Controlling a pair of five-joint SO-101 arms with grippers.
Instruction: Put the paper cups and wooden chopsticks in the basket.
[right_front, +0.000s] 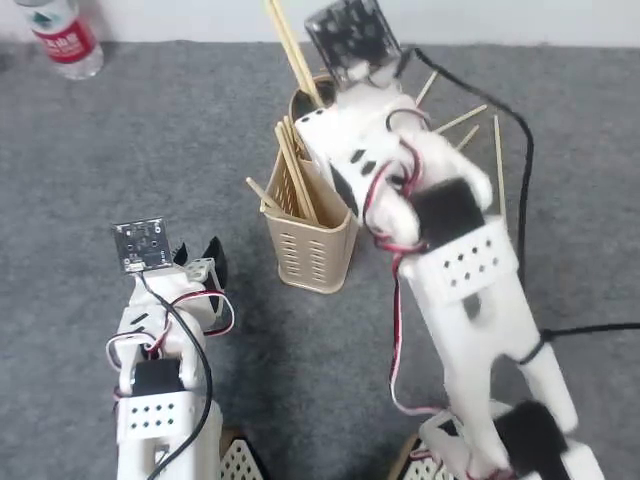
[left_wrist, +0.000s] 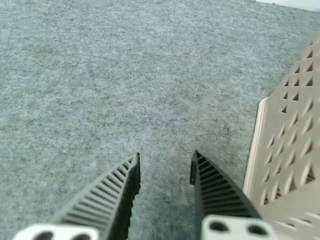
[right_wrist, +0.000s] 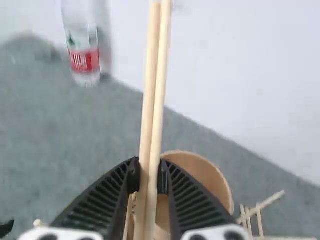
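My right gripper (right_wrist: 149, 172) is shut on a pair of wooden chopsticks (right_wrist: 154, 85), which stand nearly upright above a paper cup (right_wrist: 202, 177). From above, the held chopsticks (right_front: 293, 50) rise over the far end of the tan perforated basket (right_front: 318, 250), beside the cup's rim (right_front: 303, 100). Whether the cup stands inside the basket or just behind it, I cannot tell. Several chopsticks (right_front: 296, 175) lean inside the basket. Left of the basket, my left gripper (right_front: 200, 258) rests low over the carpet, open and empty (left_wrist: 165, 172), with the basket's wall (left_wrist: 290, 150) beside it.
Loose chopsticks (right_front: 497, 170) lie scattered on the grey carpet to the right of the basket, under my right arm (right_front: 450, 250). A water bottle with a red label (right_front: 62, 38) stands at the far left by the wall. A black cable (right_front: 525, 180) runs along the right side.
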